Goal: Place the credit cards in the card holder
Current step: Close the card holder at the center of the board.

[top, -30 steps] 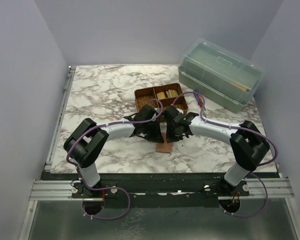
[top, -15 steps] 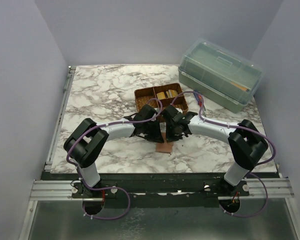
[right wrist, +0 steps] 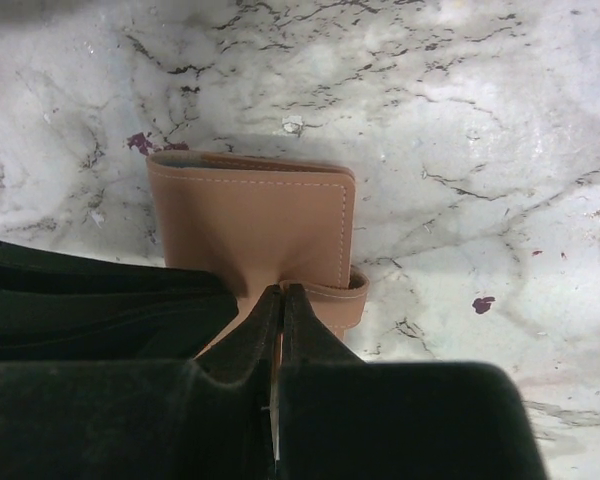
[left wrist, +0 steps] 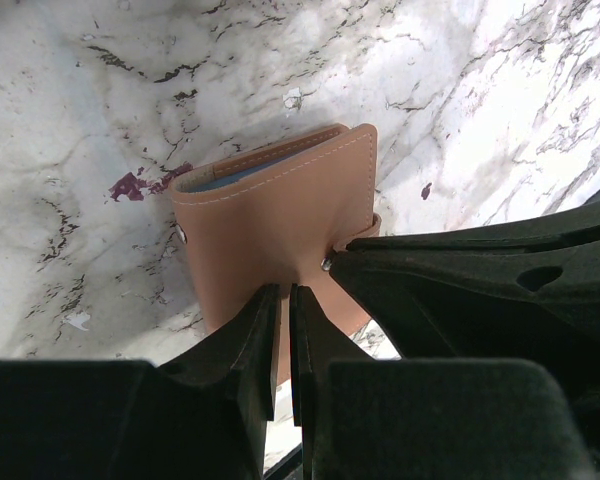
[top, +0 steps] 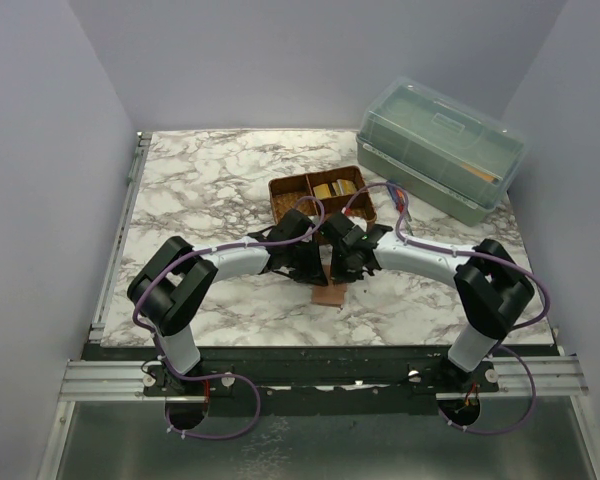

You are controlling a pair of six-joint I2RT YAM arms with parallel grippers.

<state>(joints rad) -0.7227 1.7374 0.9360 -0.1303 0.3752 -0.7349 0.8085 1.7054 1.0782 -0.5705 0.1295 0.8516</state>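
The tan card holder point(top: 329, 295) lies folded on the marble between both grippers, its snap tab point(right wrist: 345, 298) wrapped round one edge. A bluish inner edge point(left wrist: 230, 178) shows under its cover. My left gripper point(left wrist: 285, 292) is nearly closed, and its fingertips are over the card holder's cover point(left wrist: 270, 220). My right gripper point(right wrist: 282, 290) is shut, its tips resting on the cover point(right wrist: 250, 225) beside the snap tab. From above, the left gripper point(top: 308, 268) and the right gripper point(top: 345, 268) almost meet over the holder. Yellowish credit cards point(top: 332, 188) stand in the woven tray.
The brown woven divided tray point(top: 283, 197) sits just behind the grippers. A big translucent green box point(top: 440, 145) stands at the back right. Red and blue pens point(top: 401, 203) lie between tray and box. The table's front edge runs close below the card holder.
My right gripper has edged slightly left, closer to the left gripper. The left arm and the card holder have stayed put.
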